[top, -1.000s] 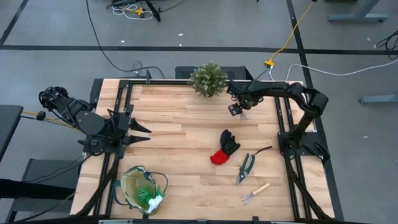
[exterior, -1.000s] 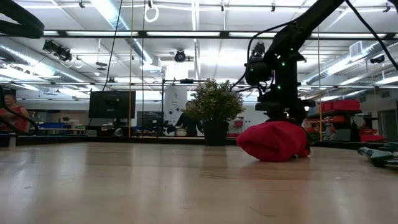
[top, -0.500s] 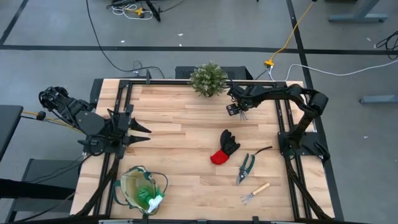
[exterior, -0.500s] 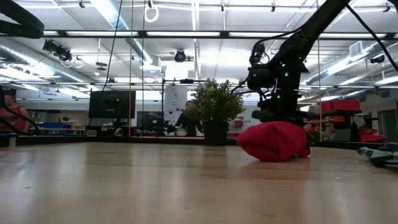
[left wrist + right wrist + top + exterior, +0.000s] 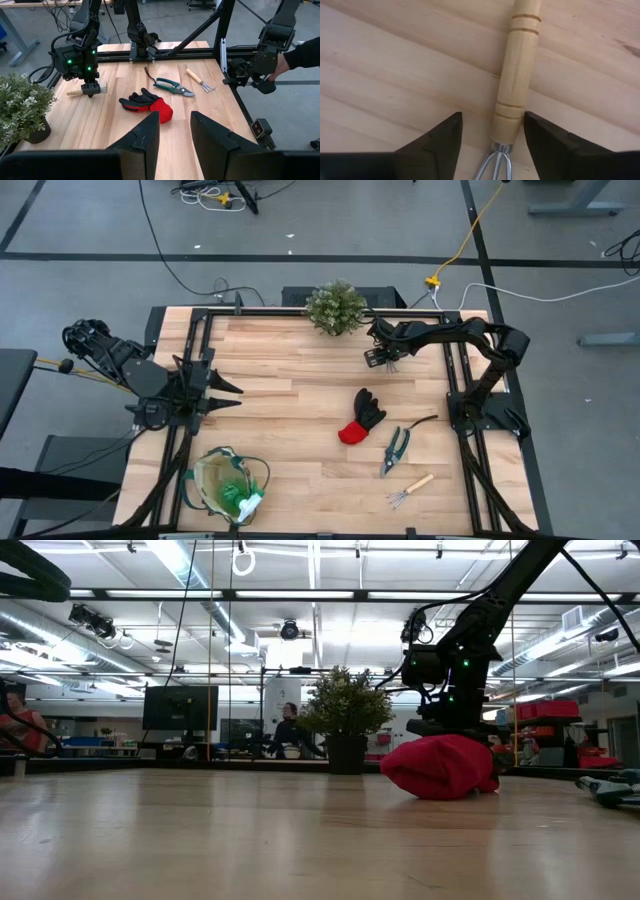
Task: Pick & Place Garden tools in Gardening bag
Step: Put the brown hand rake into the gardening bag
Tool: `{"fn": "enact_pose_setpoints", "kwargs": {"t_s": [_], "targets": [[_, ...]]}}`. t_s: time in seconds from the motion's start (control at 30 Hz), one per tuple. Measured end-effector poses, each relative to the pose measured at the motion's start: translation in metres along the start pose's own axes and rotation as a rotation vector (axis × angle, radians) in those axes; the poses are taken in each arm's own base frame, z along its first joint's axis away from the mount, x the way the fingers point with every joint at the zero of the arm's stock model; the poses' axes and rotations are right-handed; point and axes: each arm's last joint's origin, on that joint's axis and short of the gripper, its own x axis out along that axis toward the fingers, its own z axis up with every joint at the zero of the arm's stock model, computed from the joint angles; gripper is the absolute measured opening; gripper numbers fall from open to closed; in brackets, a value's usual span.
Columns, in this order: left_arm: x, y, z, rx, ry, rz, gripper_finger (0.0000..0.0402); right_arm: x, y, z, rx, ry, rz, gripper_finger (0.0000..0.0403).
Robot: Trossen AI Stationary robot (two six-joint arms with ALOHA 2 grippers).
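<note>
My right gripper (image 5: 380, 358) is low over the table's far right part, next to the potted plant (image 5: 335, 307). It is open, with one finger on each side of a wooden-handled mini rake (image 5: 517, 75) that lies flat on the table. The rake's handle also shows in the left wrist view (image 5: 74, 93). The black-and-red glove (image 5: 362, 418), the pruning shears (image 5: 395, 448) and a second mini rake (image 5: 410, 490) lie on the table's right half. The tan gardening bag (image 5: 228, 485) stands at the near left with the green spray bottle (image 5: 240, 498) inside. My left gripper (image 5: 225, 395) waits open at the left edge.
The potted plant stands at the far edge just left of my right gripper. Dark frame rails (image 5: 455, 380) run along the table's left and right sides. A person's sleeve and hand (image 5: 300, 52) show beyond the table's right side. Bare wood lies in the table's middle (image 5: 290, 400).
My right gripper has gone down a little toward the rake beside the plant, and the arm behind it has sunk lower. The tools, the bag and my left gripper have kept still.
</note>
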Motion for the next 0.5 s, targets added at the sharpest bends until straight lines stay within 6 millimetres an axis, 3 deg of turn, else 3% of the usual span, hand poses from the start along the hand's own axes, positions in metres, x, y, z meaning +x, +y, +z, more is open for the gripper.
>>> {"fn": "enact_pose_setpoints", "kwargs": {"t_s": [0.5], "targets": [[0.0000,0.0000,0.0000,-0.001,0.000,0.000,0.0117,0.0009,0.0004,-0.0001,0.012,0.004,0.011,0.0104]]}}
